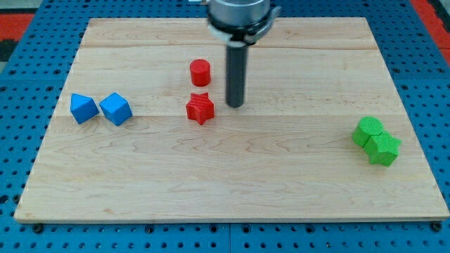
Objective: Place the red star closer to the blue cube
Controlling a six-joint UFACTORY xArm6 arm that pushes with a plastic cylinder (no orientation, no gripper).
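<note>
The red star (200, 108) lies on the wooden board a little left of the middle. My tip (235, 105) rests on the board just to the star's right, with a small gap between them. A blue cube (116, 109) sits at the view's left, well left of the star. A second blue block (84, 108) lies beside it, further left. A red cylinder (200, 72) stands just above the star.
Two green blocks (376, 140) lie together at the view's right. The wooden board (232, 190) is ringed by a blue pegboard surface (21, 70). The arm's body (239, 17) hangs over the board's top middle.
</note>
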